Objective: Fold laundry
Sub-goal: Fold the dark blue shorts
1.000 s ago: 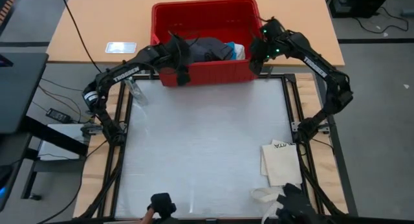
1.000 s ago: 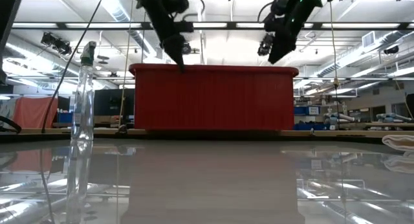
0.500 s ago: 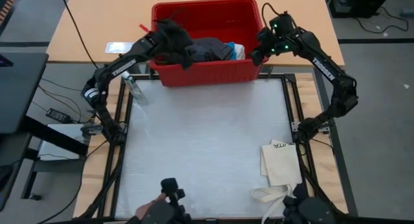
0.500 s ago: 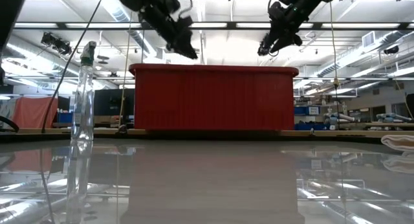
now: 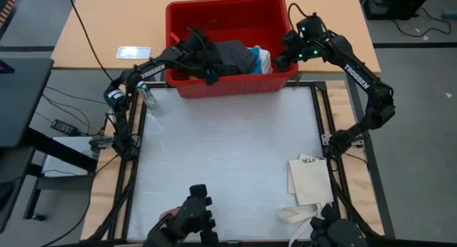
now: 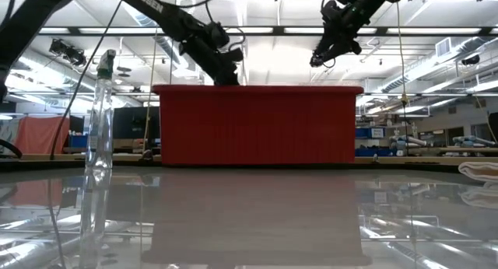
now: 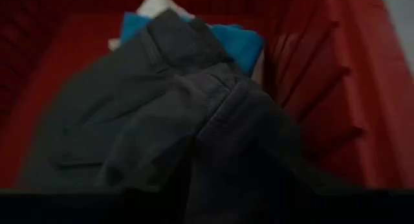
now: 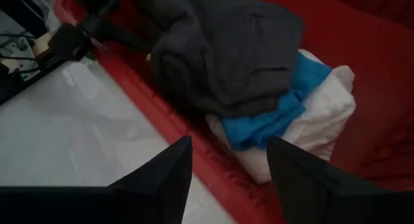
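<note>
Since the earlier frame the left gripper (image 5: 207, 61) has swung from the near rim of the red bin (image 5: 230, 84) inward and down, and now reaches in over the dark grey cargo shorts (image 5: 232, 54); the bin itself looks slightly shifted. From the left wrist view the shorts (image 7: 162, 114) fill the frame, heaped on a bright blue cloth (image 7: 239, 43) and a white piece (image 7: 155, 4), all inside the bin at the far edge of the bench (image 5: 228, 161). This gripper is partly open, though whether it is closing I cannot tell. To do this pick well, it should probably take a firm pinch of a single layer near the waistband, then lift straight up so the blue cloth beneath does not drag along and the fabric clears the bin wall. The left arm is stretched long and low from its base, forearm crossing the bin's left corner. Raised above the bin's right end, the right gripper (image 8: 229, 169) points down with its fingers (image 8: 162, 179) parted and nothing between them, looking over the same heap (image 8: 226, 56).
</note>
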